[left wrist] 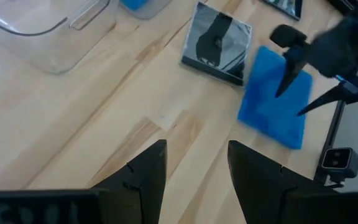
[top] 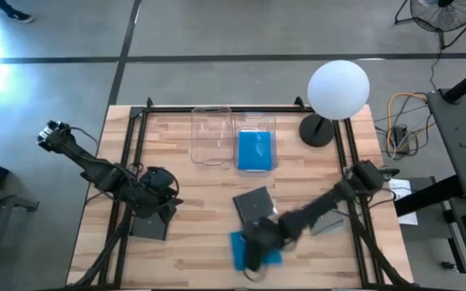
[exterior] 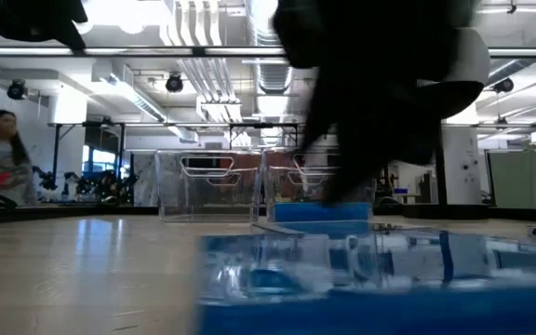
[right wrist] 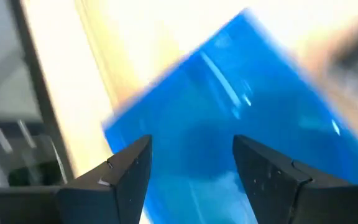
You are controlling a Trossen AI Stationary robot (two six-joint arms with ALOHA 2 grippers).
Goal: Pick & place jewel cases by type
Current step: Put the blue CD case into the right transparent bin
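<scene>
Step in hand: pickup of blue jewel case (top: pixel 257 250) at near table edge; right gripper (right wrist: pixel 191 165) poised directly over it, fingers spread apart, nothing held yet; dark case (top: pixel 253 204) lies just beside it, toward bins; another blue case (top: pixel 256 150) already sits in right-hand clear bin (top: pixel 274 121); left gripper (left wrist: pixel 194 165) waits open at table's left side. Next move, by my reading: descend, straddle case edges, close, lift without nudging dark neighbour.

Wooden table (top: pixel 192 242), two clear bins (top: pixel 211 136), blue case (top: pixel 256 250), dark case (top: pixel 253 204), lamp base (top: pixel 317 130)
</scene>
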